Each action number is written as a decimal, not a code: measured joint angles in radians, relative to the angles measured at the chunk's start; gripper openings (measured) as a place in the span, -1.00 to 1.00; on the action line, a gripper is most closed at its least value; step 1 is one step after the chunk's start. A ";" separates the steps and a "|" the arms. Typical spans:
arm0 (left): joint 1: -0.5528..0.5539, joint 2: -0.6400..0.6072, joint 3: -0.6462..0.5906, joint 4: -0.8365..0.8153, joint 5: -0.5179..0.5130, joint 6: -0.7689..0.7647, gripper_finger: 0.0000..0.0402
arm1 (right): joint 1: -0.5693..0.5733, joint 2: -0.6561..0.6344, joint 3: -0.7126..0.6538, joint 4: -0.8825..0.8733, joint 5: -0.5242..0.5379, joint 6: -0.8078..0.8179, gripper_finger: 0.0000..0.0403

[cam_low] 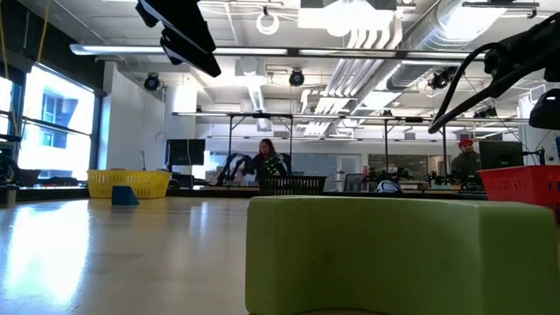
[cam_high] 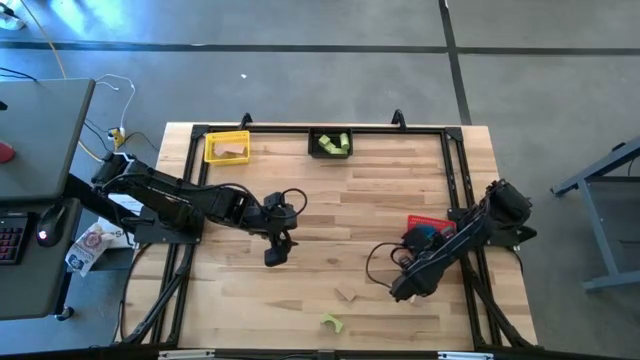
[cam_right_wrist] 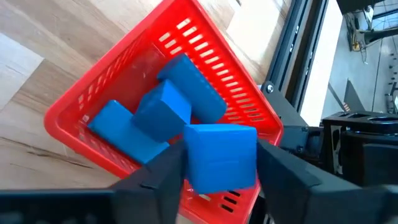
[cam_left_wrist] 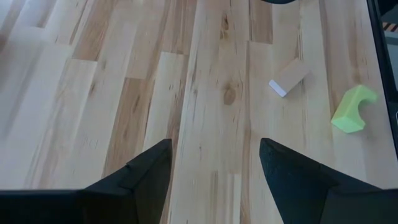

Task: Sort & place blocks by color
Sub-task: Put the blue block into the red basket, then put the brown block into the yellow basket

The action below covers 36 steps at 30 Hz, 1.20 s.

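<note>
One blue cube [cam_right_wrist: 221, 155] is clamped between the fingers of the right gripper [cam_right_wrist: 219, 163], and it hangs right above the red bin [cam_right_wrist: 74, 121], at the rim nearest the wrist. The basket already holds several blue blocks [cam_right_wrist: 158, 112] heaped together, so the drop seems to depend on the cube lying inward of that rim rather than over its edge; from the right wrist view it overlaps the rim, and a slight advance toward the bin's middle looks prudent before release.

Two loose pieces remain on the table [cam_high: 330, 190] near its front edge: a tan wood block [cam_left_wrist: 289, 78] and a light green arch [cam_left_wrist: 353, 109], close together. The left gripper [cam_left_wrist: 214, 163], its fingers spread and empty, hovers over bare wood, with both pieces ahead of it. It is probably the nearer arm for them. The tan bar lies askew to the fingers' line.
</note>
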 joint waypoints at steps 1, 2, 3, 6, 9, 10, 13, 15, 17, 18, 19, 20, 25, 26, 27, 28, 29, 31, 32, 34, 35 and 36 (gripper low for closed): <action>0.000 0.000 0.000 0.000 0.000 0.000 0.13 | 0.000 0.000 0.000 0.000 0.000 0.000 -0.03; 0.000 0.000 0.000 0.000 0.000 0.000 0.13 | 0.000 0.000 0.000 0.000 0.000 -0.001 0.03; 0.000 0.000 0.000 0.000 0.000 0.000 0.13 | 0.000 0.000 0.000 0.000 0.000 -0.003 0.08; 0.000 0.000 0.000 0.000 0.000 0.000 0.13 | 0.000 0.000 0.006 0.000 0.000 -0.004 0.16; 0.000 0.000 0.000 0.000 0.000 0.000 0.13 | 0.001 0.000 0.032 -0.001 0.004 -0.012 0.18; 0.000 0.000 0.000 0.000 0.000 0.000 0.13 | 0.003 0.000 0.046 -0.001 0.007 -0.018 0.18; 0.000 0.000 0.000 0.000 0.000 0.000 0.13 | 0.020 0.000 0.100 -0.001 0.029 -0.043 0.18; 0.000 0.000 0.000 0.000 0.000 0.000 0.13 | 0.043 0.000 0.144 0.000 0.029 -0.063 0.19; 0.000 0.000 0.000 0.000 0.000 0.000 0.13 | 0.070 0.000 0.191 0.000 0.018 -0.095 0.19; 0.000 0.000 0.000 0.000 0.000 0.000 0.13 | 0.082 0.000 0.214 0.000 -0.001 -0.110 0.19; 0.000 0.000 0.000 0.000 0.000 0.000 0.13 | 0.093 0.000 0.237 0.000 -0.021 -0.124 0.19; 0.000 0.000 0.000 0.000 0.000 0.000 0.13 | 0.103 0.000 0.259 0.001 -0.046 -0.134 0.19; 0.000 0.000 0.000 0.000 0.000 0.000 0.13 | 0.144 0.000 0.321 0.071 -0.132 -0.188 0.19; 0.000 0.000 0.000 0.000 0.000 -0.001 0.13 | 0.149 0.000 0.322 0.099 -0.144 -0.203 0.19; 0.000 0.000 0.000 0.000 0.000 -0.002 0.13 | 0.152 0.000 0.317 0.134 -0.160 -0.221 0.19; 0.000 0.000 0.000 0.000 0.000 -0.007 0.13 | 0.154 0.000 0.308 0.177 -0.179 -0.242 0.19; 0.000 0.000 0.000 0.000 0.000 -0.009 0.13 | 0.155 0.000 0.296 0.215 -0.192 -0.265 0.19; 0.000 0.000 0.000 0.000 0.000 -0.010 0.13 | 0.156 0.000 0.275 0.275 -0.200 -0.303 0.19; 0.000 0.000 0.000 0.000 0.000 -0.010 0.13 | 0.156 0.000 0.267 0.295 -0.198 -0.310 0.19; 0.000 0.000 0.000 0.000 0.000 -0.012 0.13 | 0.155 0.000 0.256 0.302 -0.201 -0.311 0.19; 0.000 0.000 0.000 -0.001 0.000 -0.012 0.13 | 0.155 0.000 0.250 0.303 -0.206 -0.311 0.19; 0.000 0.000 0.000 0.000 0.000 -0.011 0.13 | 0.155 0.000 0.242 0.305 -0.217 -0.312 0.19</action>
